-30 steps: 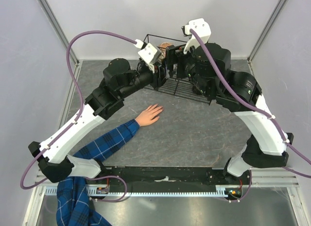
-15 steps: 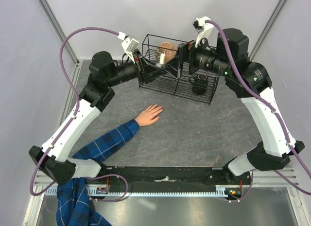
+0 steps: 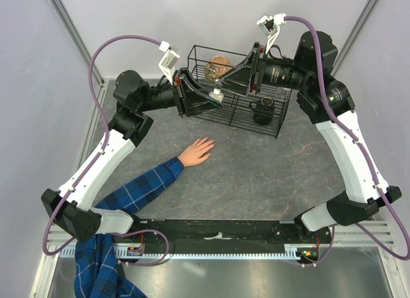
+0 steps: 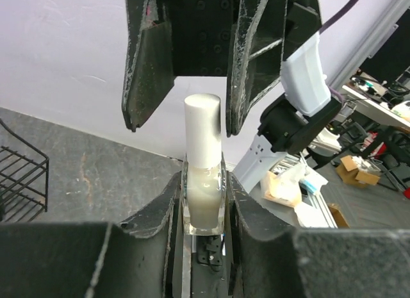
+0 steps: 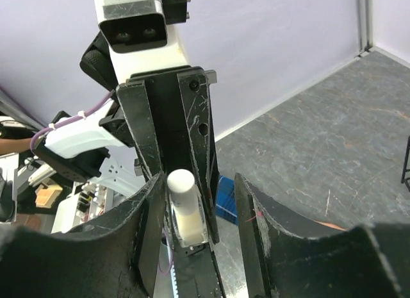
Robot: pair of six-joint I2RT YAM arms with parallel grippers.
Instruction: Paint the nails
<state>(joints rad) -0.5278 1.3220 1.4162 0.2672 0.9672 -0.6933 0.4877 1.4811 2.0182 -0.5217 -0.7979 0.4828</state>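
A small clear bottle (image 4: pixel 204 195) with a white cap (image 4: pixel 202 125) stands upright in my left gripper (image 4: pixel 204 180), which is shut on its glass body. In the top view the bottle (image 3: pixel 218 94) hangs over the wire basket. My right gripper (image 5: pixel 198 182) comes at it from the other side. Its jaws straddle the cap (image 5: pixel 181 182), open, with a gap on one side. The skin-coloured hand (image 3: pixel 197 150) lies flat on the table below, in a blue plaid sleeve (image 3: pixel 144 186). Its nails (image 3: pixel 209 143) are too small to make out.
A black wire basket (image 3: pixel 238 123) stands at the back of the grey table, holding a brown round object (image 3: pixel 219 68) and a dark jar (image 3: pixel 264 107). Pale walls close in the left, right and back. The arm bases sit along the near rail (image 3: pixel 218 237).
Both arms have shifted a little over the basket. The left gripper has carried the bottle a little towards the near rail. The right gripper's jaws opened wide, then narrowed around the cap.
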